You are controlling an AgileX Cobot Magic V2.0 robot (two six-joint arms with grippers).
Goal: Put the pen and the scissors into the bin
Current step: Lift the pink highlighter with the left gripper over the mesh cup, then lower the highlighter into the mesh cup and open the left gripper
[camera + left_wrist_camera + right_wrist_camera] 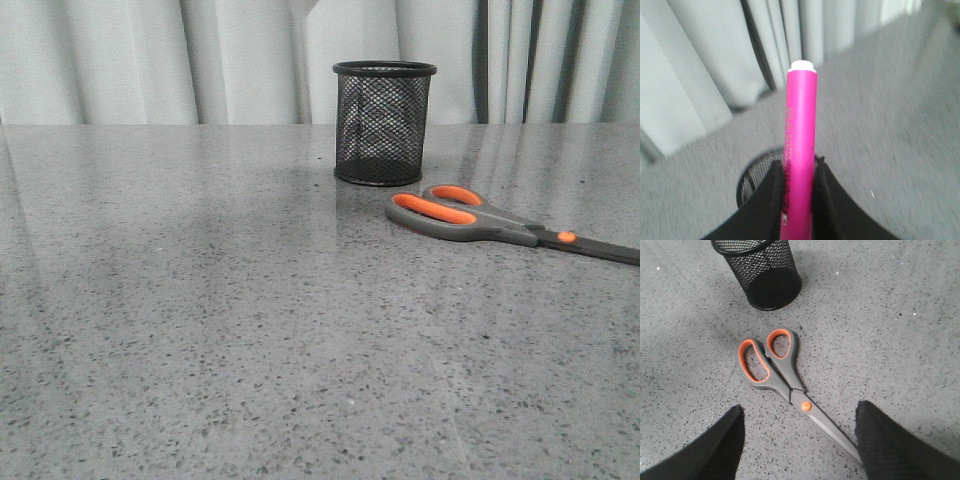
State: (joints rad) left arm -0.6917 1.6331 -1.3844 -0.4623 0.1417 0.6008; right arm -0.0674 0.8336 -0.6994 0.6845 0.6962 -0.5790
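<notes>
— So, where is the pen (800, 150)?
— Pinched upright in the left gripper (799, 200), above the bin (384, 122).
— And the scissors (480, 217)?
— Flat on the table (200, 320) just beside the bin, handles toward it. The right gripper (800, 450) hangs over them, fingers spread wide.

The pen (800, 165), magenta with a whitish end, is sitting pinched between the left gripper's (799, 200) fingers above the bin (384, 122). The black mesh bin is standing upright. The closed scissors (490, 219), grey with orange-lined handles, are lying flat just beside it, handles nearest.
</notes>
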